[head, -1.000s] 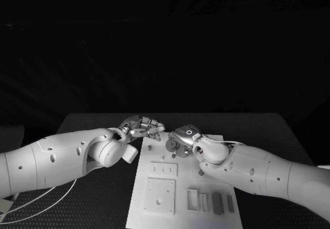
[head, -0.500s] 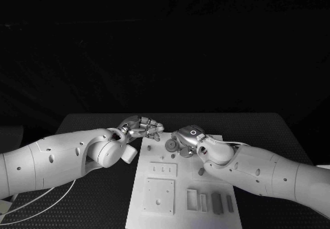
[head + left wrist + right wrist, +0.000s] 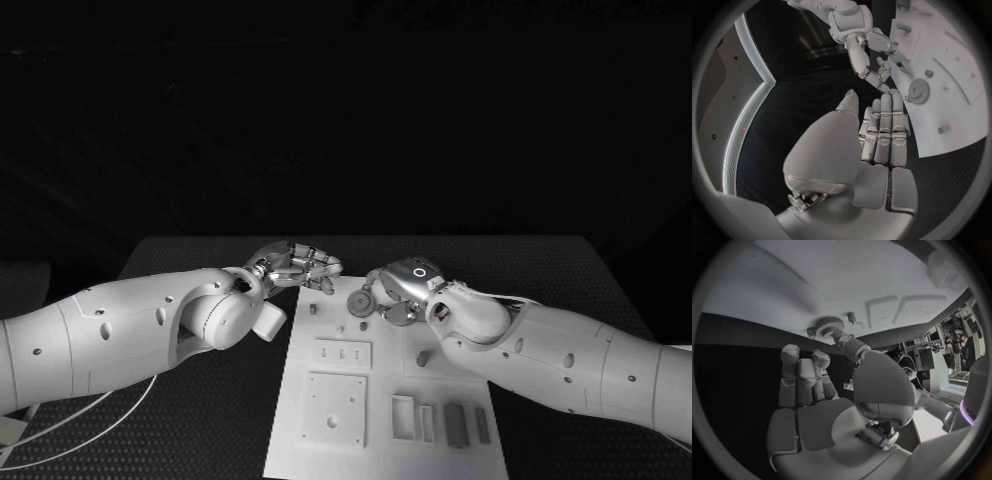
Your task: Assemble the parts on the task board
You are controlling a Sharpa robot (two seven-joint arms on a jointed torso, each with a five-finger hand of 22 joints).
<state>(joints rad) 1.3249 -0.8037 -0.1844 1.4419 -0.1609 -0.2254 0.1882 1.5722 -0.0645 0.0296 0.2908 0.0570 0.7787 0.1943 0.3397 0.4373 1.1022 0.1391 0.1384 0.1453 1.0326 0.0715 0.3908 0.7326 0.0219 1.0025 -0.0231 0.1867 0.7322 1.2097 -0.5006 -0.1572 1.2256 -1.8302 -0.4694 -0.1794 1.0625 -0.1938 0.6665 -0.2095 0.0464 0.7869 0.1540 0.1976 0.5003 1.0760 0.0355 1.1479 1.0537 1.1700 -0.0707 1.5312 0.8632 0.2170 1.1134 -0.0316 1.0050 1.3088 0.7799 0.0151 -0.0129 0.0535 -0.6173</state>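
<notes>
The right hand hangs over the far end of the task board, fingers curled down toward a grey gear that lies flat on the board near its far left corner. In the right wrist view the thumb tip reaches the rim of that gear, while the other fingers stand up side by side, clear of the palm; whether the gear is actually pinched cannot be told. Two small pegs stand beside the gear, one to its left and one on its near side. The left hand hovers just off the board's far left corner, over the black table, its fingers laid side by side and curled in with nothing between them. Toward the near end the board carries a square plate with three slots, a larger square plate at the near left, and a row of upright rectangular blocks along the near right. One small dark peg stands mid-board, close by the right forearm.
</notes>
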